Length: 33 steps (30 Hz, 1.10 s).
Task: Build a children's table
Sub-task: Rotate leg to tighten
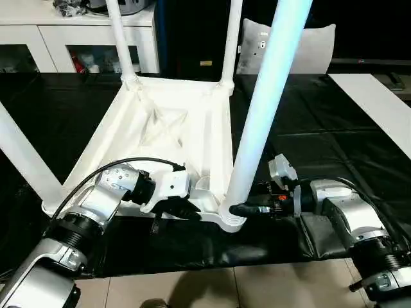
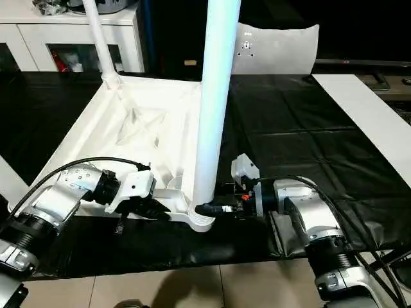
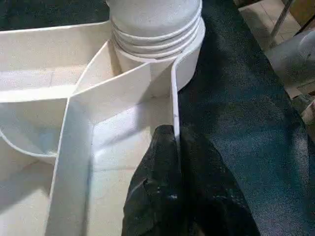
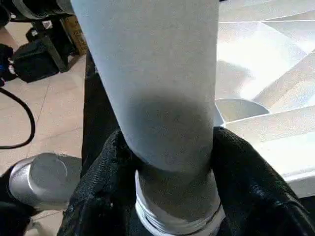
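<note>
From the head camera, a white plastic square tabletop (image 1: 168, 138) lies upside down on a worktop covered in black sheeting (image 1: 321, 138), its X-ribbed underside facing up. Four long white tube legs stand in its round corner sockets: the near right leg (image 1: 266, 106) rises steeply out of the picture's top, the two far legs (image 1: 119, 38) (image 1: 231, 40) are cut off above, and the near left leg (image 1: 24, 157) leans away and is cut off at the picture's side. The left hand (image 1: 172, 206) sits at the tabletop's near edge, its black fingers partly hidden under its own white wrist housing. The right hand (image 1: 239, 208) reaches in from the right to the base of the near right leg, one black finger curling around its front. A white cabinet (image 1: 83, 38) stands behind, and a tiled floor (image 1: 212, 289) shows below. The left wrist camera shows the left hand's black fingers (image 3: 165, 182) pinching the thin upright rim of the tabletop (image 3: 173, 105), one finger on each side, just short of a ribbed corner socket (image 3: 155, 37). The right wrist camera shows the right hand's fingers (image 4: 106, 182) clasping the leg (image 4: 152, 88) from both sides, just above its ribbed base; the fingertips are hidden behind the tube.
</note>
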Tool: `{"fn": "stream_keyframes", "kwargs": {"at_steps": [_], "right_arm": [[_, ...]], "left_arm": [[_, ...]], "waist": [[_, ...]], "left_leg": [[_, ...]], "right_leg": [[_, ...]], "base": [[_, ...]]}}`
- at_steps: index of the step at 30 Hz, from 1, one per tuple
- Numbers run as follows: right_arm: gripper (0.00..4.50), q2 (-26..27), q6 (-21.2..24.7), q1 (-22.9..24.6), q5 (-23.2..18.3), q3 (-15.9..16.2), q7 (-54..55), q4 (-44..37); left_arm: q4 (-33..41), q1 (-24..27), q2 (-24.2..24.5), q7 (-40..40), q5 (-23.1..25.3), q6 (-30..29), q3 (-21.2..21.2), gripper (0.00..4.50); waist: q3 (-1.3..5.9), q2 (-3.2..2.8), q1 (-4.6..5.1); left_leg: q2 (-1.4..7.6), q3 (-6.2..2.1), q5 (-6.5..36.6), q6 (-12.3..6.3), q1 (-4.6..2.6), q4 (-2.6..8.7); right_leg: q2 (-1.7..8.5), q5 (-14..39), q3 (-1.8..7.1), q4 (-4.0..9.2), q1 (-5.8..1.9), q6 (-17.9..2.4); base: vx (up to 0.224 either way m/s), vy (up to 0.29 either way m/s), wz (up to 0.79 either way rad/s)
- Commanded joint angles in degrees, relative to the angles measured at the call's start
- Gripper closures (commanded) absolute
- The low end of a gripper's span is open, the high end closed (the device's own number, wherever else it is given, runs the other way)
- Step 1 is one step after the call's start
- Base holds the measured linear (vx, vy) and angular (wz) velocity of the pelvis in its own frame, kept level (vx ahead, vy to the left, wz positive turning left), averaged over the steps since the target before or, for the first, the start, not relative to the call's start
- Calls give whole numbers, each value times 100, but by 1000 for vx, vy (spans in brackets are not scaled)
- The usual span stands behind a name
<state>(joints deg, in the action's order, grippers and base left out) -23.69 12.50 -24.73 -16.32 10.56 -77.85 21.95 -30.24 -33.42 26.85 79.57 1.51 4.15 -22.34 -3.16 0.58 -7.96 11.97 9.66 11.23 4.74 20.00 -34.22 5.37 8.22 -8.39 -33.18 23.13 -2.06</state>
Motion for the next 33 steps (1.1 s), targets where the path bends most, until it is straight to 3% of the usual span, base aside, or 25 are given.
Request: {"fn": "stream_keyframes", "kwargs": {"at_steps": [1,4,5,7,8,9,10,11,13,15,16,18,19,21,22,23,24,25,29,32,33], "right_arm": [[256,150,267,105,-231,-37,121,-243],[256,400,387,225,-130,-123,820,-435],[256,684,410,182,105,-206,1607,-368],[256,886,458,124,219,-279,2098,-292],[256,1061,483,79,257,-350,2435,-237],[256,1061,483,79,257,-350,2435,-237],[257,1355,516,-12,308,-459,2968,-129],[257,1565,531,-108,364,-515,3346,-30],[257,2069,634,-375,462,-737,4349,224],[257,2294,624,-543,585,-798,4853,418],[257,2334,589,-587,662,-779,4972,476],[257,2322,338,-641,882,-660,5049,585],[201,2322,261,-645,904,-639,5014,604],[187,2307,94,-607,902,-657,4918,576],[187,2288,74,-573,879,-705,4863,522],[174,2283,75,-570,883,-715,4867,520],[161,2236,19,-560,887,-770,4875,515],[161,2213,-29,-557,885,-793,4881,518],[122,2034,-208,-484,752,-938,4655,444],[97,1823,-309,-384,634,-1018,4325,337],[87,1550,-528,-285,649,-940,3889,314]], "left_arm": [[57,-32,-103,-161,132,-116,-97,450],[125,-65,-374,-769,49,-618,156,450],[138,-135,-607,-1226,-5,-938,330,450],[137,-180,-723,-1486,-2,-1066,410,450],[143,-213,-813,-1667,12,-1179,450,450],[143,-213,-813,-1667,12,-1179,450,450],[157,-264,-984,-1939,5,-1352,514,450],[163,-314,-1117,-2170,8,-1486,571,450],[174,-442,-1437,-2821,65,-1862,737,450],[158,-524,-1656,-3344,164,-2049,869,450],[157,-545,-1717,-3498,195,-2093,904,450],[198,-551,-1781,-3607,236,-2152,893,450],[233,-540,-1790,-3613,249,-2169,879,450],[317,-496,-1791,-3600,253,-2194,869,450],[361,-461,-1757,-3572,277,-2170,853,450],[368,-454,-1746,-3562,283,-2159,845,450],[414,-414,-1694,-3509,301,-2136,812,450],[441,-393,-1669,-3486,304,-2139,801,450],[526,-297,-1537,-3308,240,-2098,776,450],[531,-223,-1374,-2983,164,-1946,746,450],[510,-158,-1216,-2586,70,-1698,707,450]], "waist": [[416,25,38],[383,24,57],[392,-14,61],[373,3,147],[375,11,225],[375,11,225],[371,14,320],[366,-23,346],[381,-27,484],[379,-5,531],[403,-10,566],[412,-14,569],[431,44,564],[455,34,526],[481,17,493],[493,16,486],[519,11,449],[520,10,442],[507,13,398],[467,3,373],[467,6,371]], "left_leg": [[196,-10,1044,-189,-29,416],[180,-19,1229,-87,-53,431],[168,-32,1270,-53,-59,428],[120,-45,1433,40,-64,417],[113,-64,1469,43,-24,425],[113,-64,1469,43,-24,425],[91,-61,1551,21,-24,396],[84,-74,1579,34,-31,392],[76,-89,1601,33,-18,382],[70,-97,1638,22,-17,373],[62,-92,1478,-29,3,368],[82,-88,1333,-129,42,386],[87,-70,1203,-187,54,379],[103,-61,960,-254,52,377],[123,-48,568,-365,66,364],[124,-47,417,-405,79,356],[120,-39,14,-550,96,331],[123,-36,-53,-596,93,327],[110,-7,14,-732,113,306],[111,7,472,-591,96,323],[109,5,528,-557,95,324]], "right_leg": [[403,2192,372,386,-327,-646],[416,2597,346,460,-306,-527],[425,2711,332,468,-316,-488],[417,3127,274,560,-304,-265],[410,3210,246,580,-332,-176],[410,3210,246,580,-332,-176],[409,3348,218,627,-312,-88],[409,3384,197,630,-302,-92],[393,3305,175,646,-304,-103],[383,3299,153,651,-307,-121],[385,3039,190,612,-319,-208],[378,2733,229,559,-333,-295],[378,2495,260,520,-338,-375],[395,2114,306,446,-344,-534],[380,1430,343,329,-353,-790],[375,1185,350,285,-368,-868],[366,517,370,183,-380,-1075],[362,387,371,165,-372,-1126],[373,347,378,167,-373,-1228],[363,1003,377,247,-348,-1062],[360,1117,374,262,-348,-1016]], "base": [[0,0,0],[0,0,0],[0,0,0],[0,0,0],[0,0,0],[0,0,0],[0,0,0],[0,0,0],[0,0,0],[0,0,0],[0,0,0],[0,0,0],[0,0,0],[29,-4,2],[54,-15,3],[75,-22,2],[0,0,0],[0,0,0],[0,0,0],[0,0,0],[0,0,0]]}}
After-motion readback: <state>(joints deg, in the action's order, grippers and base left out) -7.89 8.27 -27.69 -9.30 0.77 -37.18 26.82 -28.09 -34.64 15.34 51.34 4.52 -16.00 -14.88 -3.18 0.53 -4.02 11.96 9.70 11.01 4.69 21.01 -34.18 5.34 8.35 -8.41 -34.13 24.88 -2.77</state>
